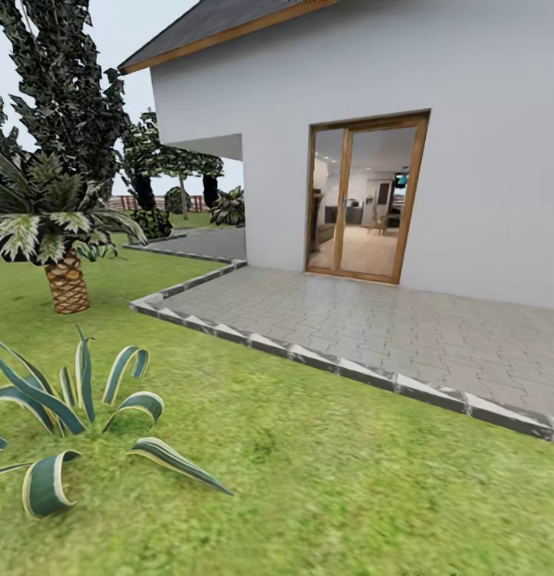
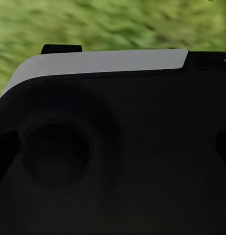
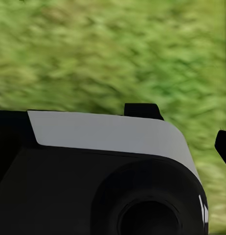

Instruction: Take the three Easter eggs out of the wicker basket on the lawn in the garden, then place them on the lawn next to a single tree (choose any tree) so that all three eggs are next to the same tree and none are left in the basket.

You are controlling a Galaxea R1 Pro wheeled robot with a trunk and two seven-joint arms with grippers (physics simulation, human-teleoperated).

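Jaws on both arms are staying hidden behind dark housings, so I cannot tell their state. Both wrists are hanging over the lawn (image 1: 325, 480), probably tucked for driving; basket and eggs are nowhere visible.

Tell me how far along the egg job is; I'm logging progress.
Nothing looks done. The head view faces the house's glass door, the paved patio and a short palm on the lawn. Both wrist views show grass past dark robot bodywork. Finding the basket, removing eggs and placing them remain.
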